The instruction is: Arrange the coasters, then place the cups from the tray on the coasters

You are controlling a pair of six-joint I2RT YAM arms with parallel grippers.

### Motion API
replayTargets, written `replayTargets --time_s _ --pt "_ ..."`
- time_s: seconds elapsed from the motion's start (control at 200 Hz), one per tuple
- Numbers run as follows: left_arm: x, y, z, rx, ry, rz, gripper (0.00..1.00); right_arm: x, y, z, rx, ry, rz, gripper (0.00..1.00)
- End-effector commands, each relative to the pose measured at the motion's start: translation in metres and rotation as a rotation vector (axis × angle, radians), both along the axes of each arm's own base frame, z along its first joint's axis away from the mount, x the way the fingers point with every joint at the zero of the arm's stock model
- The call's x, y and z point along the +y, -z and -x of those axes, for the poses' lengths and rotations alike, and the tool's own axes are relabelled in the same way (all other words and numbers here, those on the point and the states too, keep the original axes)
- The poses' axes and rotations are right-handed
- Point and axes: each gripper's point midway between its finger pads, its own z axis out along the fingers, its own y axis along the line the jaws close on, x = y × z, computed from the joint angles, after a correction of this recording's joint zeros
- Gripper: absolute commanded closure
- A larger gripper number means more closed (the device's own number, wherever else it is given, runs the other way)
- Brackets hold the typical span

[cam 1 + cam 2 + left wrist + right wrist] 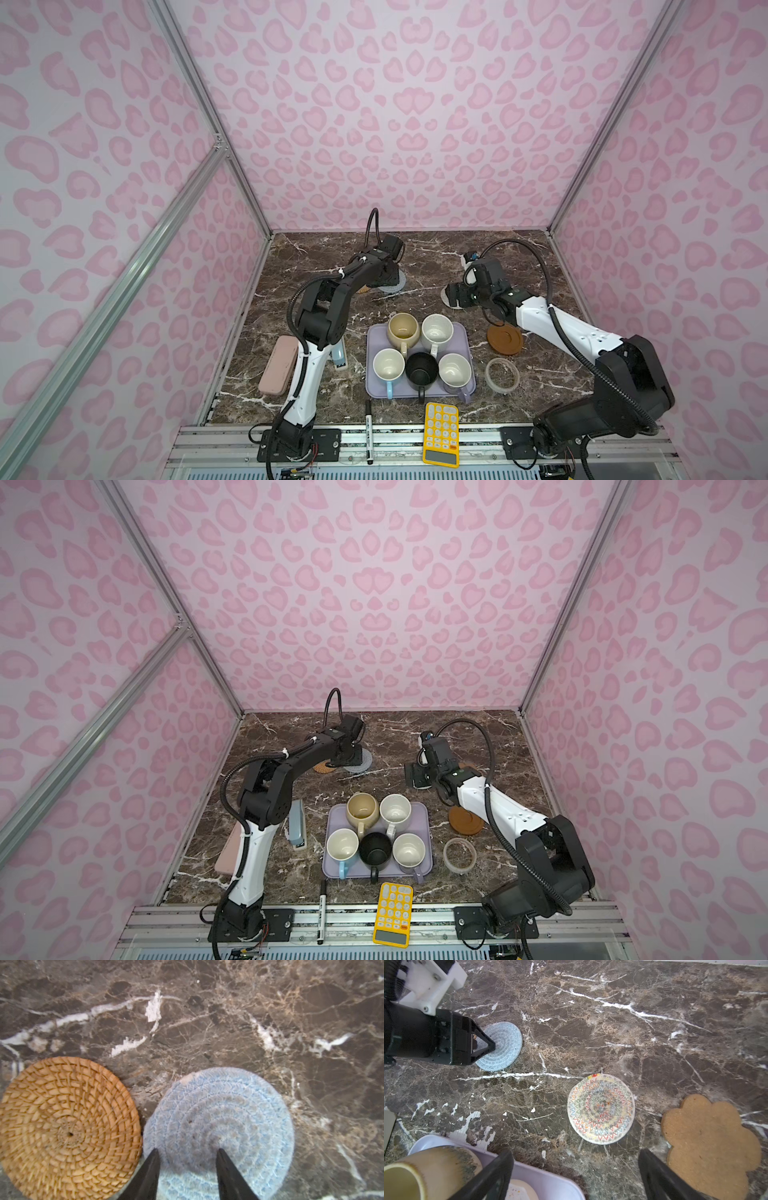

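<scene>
My left gripper [188,1151] stands open, tips down on the woven grey-blue coaster [218,1118] [397,287]. The orange-tan coaster [68,1128] [363,288] lies edge to edge beside it. My right gripper [575,1152] hangs open and empty over bare table near the cream coaster [601,1108] and the brown flower-shaped coaster [710,1142]. An amber-brown disc [505,338] lies right of the lavender tray [370,386]. On the tray stand the beige-yellow cup [403,328], white speckled cup [437,330], light blue cup [388,365], black cup [422,370] and lavender cup [455,370].
A translucent tape ring [502,375] lies right of the tray. A yellow calculator [441,434] and a black marker [368,432] sit at the front edge. A pink oblong case [278,370] and a small blue-white tool [338,357] lie by the left arm. Patterned walls enclose three sides.
</scene>
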Motion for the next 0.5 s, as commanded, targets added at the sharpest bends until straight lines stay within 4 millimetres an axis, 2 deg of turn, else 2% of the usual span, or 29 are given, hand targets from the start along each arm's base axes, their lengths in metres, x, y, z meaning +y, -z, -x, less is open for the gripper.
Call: replayTargets --time_s 0.0,0.125,0.215,0.305,0.43,0.495 --pt "0.001 -0.011 0.007 0.008 0.011 0.01 0.51 0.001 0.002 -0.003 -0.01 -0.003 -0.002 0.04" --pt "0.001 -0.03 0.005 -0.033 0.006 0.029 0.46 0.001 0.001 -0.004 -0.011 0.001 -0.003 0.04" --pt "-0.004 -0.051 0.001 -0.088 0.018 0.067 0.41 0.001 0.001 -0.004 -0.009 0.002 -0.004 0.04" --pt "-0.009 -0.07 0.0 -0.13 0.032 0.116 0.4 0.0 0.001 -0.003 -0.006 0.005 -0.005 0.04" --pt "-0.019 -0.1 0.011 -0.178 0.063 0.229 0.39 -0.002 -0.003 -0.001 -0.01 0.012 -0.012 0.03" --pt "-0.024 -0.12 0.021 -0.213 0.08 0.298 0.34 -0.004 -0.007 0.001 -0.019 0.022 -0.02 0.03"
